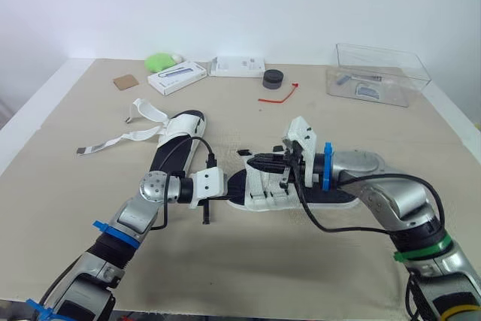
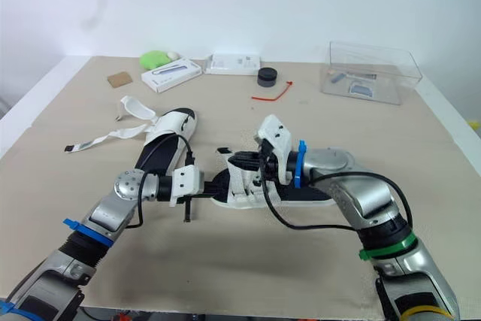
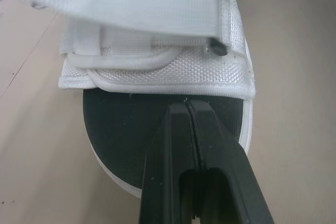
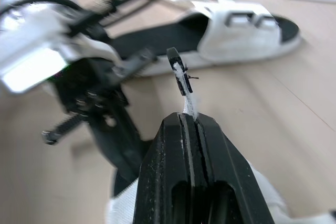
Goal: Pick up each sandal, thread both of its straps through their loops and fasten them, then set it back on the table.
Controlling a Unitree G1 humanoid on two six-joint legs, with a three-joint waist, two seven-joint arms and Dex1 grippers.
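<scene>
**Item under work.** The near sandal (image 1: 342,199) lies flat on the counter (image 1: 301,276) at centre, between the two arms. Its strapped end, judged the toe, is toward the robot's left.

**Right hand** (image 4: 190,119). The fingers are pressed together, pinching the free end of a white strap (image 4: 185,88). The dark tip of the strap stands up past the fingertips. The hold is close to the tip, which in my judgement leaves a short, stiff lead to feed into a loop.

**Left hand** (image 3: 188,109). The fingers are pressed together with nothing visible between them. The tips sit over the black footbed at the toe, just short of the front band (image 3: 157,77). The likely purpose is to steady that end so the sandal does not slide when the strap is drawn. Whether the tips actually bear on the footbed cannot be told.

**Second sandal** (image 1: 179,139). It is on the counter, further back and to the left. Its loose straps (image 1: 120,140) trail outward, unfastened, and this work is judged not yet begun.

**Back of counter.** A clear box (image 1: 379,73), a white box (image 1: 177,78), a black disc (image 1: 273,77) and a red tie (image 1: 279,95) stand well apart from the work and cause no obstruction.

**Stage.** Threading on the first sandal is in hand and not complete.

**Risks.** The strap may slip from so short a pinch, or the sandal may swing round under the pull
</scene>
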